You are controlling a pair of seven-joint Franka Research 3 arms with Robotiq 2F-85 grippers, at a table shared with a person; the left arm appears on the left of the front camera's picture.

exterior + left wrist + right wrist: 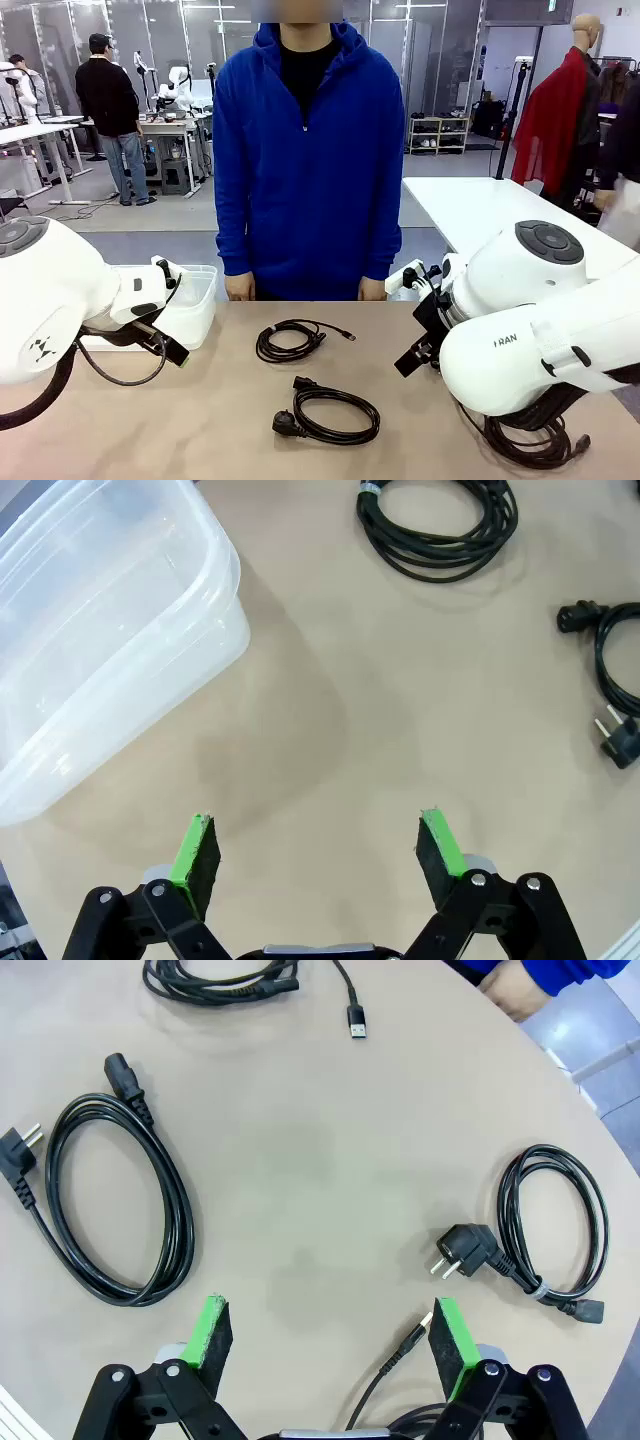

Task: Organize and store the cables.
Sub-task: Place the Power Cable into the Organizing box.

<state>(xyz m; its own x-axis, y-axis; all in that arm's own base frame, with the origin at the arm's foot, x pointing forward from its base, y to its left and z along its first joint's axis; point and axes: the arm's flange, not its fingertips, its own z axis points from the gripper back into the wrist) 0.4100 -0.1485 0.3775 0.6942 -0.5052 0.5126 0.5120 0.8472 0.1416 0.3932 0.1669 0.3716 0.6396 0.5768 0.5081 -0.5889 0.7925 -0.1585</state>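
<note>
Several cables lie coiled on the tan table (200,420). In the front view a thin coil with a USB plug (300,350) lies mid-table, a thicker power cord (287,424) lies nearer me, and another cable (530,445) lies under my right arm. My left gripper (320,850) hangs open over bare table beside the clear plastic tub (100,630), with the thin coil (440,568) far ahead. My right gripper (328,1332) is open above the table, between the large power cord (183,1222) and a smaller tied coil with a plug (468,1248). Neither holds anything.
A person in a blue hoodie (305,160) stands at the far edge, hands (240,288) resting by the table. The clear tub (195,300) sits at the far left. A thin connector lead (400,1355) runs just under my right fingers. A white table stands behind on the right.
</note>
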